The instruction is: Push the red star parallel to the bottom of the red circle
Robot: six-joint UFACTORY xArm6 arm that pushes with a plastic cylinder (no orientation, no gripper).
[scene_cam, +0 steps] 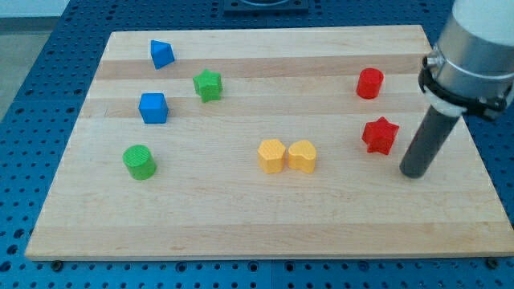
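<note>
Board: a pale wooden board (265, 217) fills most of the view and lies on a blue perforated bench (32, 48); every block stands on it.
Arm: my grey arm housing (474, 48) comes in over the board's right edge, near the top right corner, and carries the dark rod down to the wood.
Tool state: a bare rod with nothing to open or close; my tip (414, 172) rests on the board, clamped on nothing and touching no block.
Tip position: just beside the red star (380, 135), toward the right edge and slightly nearer the bottom edge, with a narrow gap between them.
Red star: in the board's right half, about midway between top and bottom edges.
Red circle: the red circle (369, 83), a short cylinder, stands nearer the top edge than the star, well clear of it and a touch further from the right edge.
Step in hand: I judge the star sits almost under the circle already, so only a short, slow nudge is needed; meeting its side squarely should keep it from spinning off the rod.
Risk: pushing too hard toward the top edge could run the star into the circle.
Yellow pair: two yellow blocks (288, 156) touch each other near the centre, well apart from the star's likely path.
Others: a green star (208, 84), a green cylinder (140, 161), a blue cube (152, 107) and a blue angular block (161, 54) stand toward the left edge, not in the way.
</note>
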